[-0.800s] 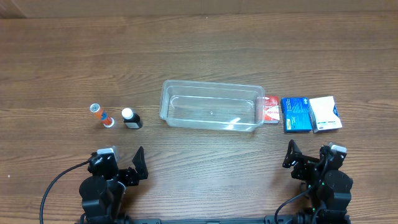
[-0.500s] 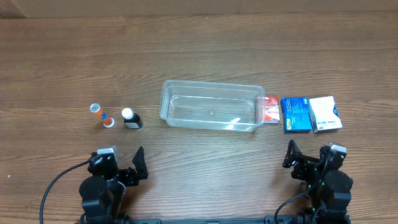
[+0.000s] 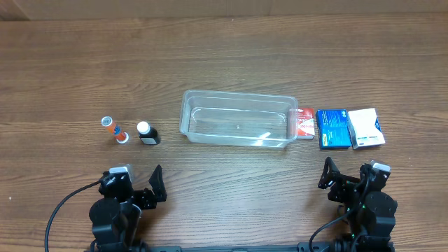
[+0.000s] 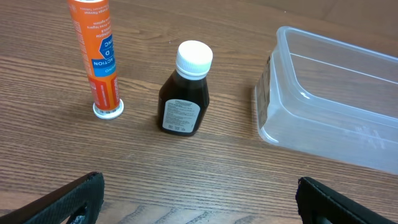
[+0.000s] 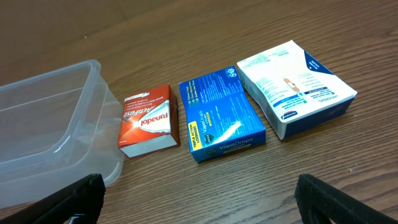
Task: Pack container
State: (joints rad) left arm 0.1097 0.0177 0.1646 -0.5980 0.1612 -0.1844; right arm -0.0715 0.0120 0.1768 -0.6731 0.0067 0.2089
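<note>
Overhead, tub (image 3: pixel 238 120): sits mid-table, nothing in it yet, so packing hasn't begun imo.
Overhead, grippers: left gripper (image 3: pixel 133 183) and right gripper (image 3: pixel 348 180) hang on the near side of the tub, well apart from it. Both have their fingers spread wide and hold nothing.
Left wrist, bottle (image 4: pixel 185 93): stands upright between the tub's left end and the tube (image 4: pixel 99 59). I'd pinch the body under the white cap.
Left wrist, tube: upright and tippy-looking, so approach from the tub side and don't clip it.
Right wrist, boxes: red box (image 5: pixel 148 121) is tucked right by the tub's right end, can't tell if it's touching. Blue box (image 5: pixel 219 114) and white box (image 5: pixel 296 87) lie further out.
Right wrist, grab: there's little room on the red box's tub side, so I'd start with the white box.
</note>
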